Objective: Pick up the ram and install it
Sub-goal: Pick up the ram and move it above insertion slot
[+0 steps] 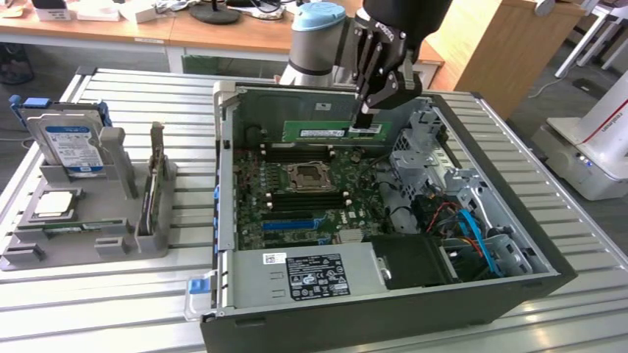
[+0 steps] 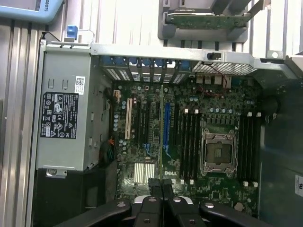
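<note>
The ram (image 1: 329,132), a slim green strip with a white sticker, hangs level above the open computer case (image 1: 510,290), near its back wall. My gripper (image 1: 364,125) is shut on the ram's end at the exterior view's right. Below it lies the motherboard (image 1: 294,217), with black memory slots (image 1: 294,155) on either side of the processor socket (image 1: 309,177). In the wrist view my gripper (image 2: 161,185) has its fingers pressed together above the board, with the memory slots (image 2: 189,146) and the socket (image 2: 218,151) beyond them; the ram itself shows edge-on as a thin green line running up from the fingertips.
A grey holder (image 1: 147,235) at the exterior view's left carries a hard drive (image 1: 69,143), a square silver processor chip (image 1: 54,204) and a green strip (image 1: 84,227). The power supply (image 1: 304,276) and cables (image 1: 471,228) fill the case's near side. The slatted table (image 1: 98,309) runs all round.
</note>
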You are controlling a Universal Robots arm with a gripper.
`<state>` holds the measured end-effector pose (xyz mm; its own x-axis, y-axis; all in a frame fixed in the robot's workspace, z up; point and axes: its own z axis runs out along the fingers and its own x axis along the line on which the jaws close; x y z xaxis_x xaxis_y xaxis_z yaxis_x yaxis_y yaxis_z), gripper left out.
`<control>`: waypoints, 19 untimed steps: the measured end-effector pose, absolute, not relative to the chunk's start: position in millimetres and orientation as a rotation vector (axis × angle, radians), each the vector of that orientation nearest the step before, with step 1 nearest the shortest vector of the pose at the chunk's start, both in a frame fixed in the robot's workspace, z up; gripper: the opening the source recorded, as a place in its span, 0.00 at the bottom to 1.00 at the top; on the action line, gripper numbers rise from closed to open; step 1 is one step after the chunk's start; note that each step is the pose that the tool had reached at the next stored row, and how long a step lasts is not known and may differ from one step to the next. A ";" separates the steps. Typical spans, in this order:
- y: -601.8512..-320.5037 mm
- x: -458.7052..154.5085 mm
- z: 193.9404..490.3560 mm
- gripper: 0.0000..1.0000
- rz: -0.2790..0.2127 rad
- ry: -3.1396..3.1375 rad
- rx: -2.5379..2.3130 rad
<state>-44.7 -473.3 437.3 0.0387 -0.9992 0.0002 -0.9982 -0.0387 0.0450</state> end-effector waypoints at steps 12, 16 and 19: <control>-457.8 -43.6 435.3 0.12 -0.048 -2.155 2.240; -450.5 -43.1 434.2 0.12 -0.048 -2.155 2.241; -445.1 -42.6 433.2 0.12 -0.049 -2.156 2.241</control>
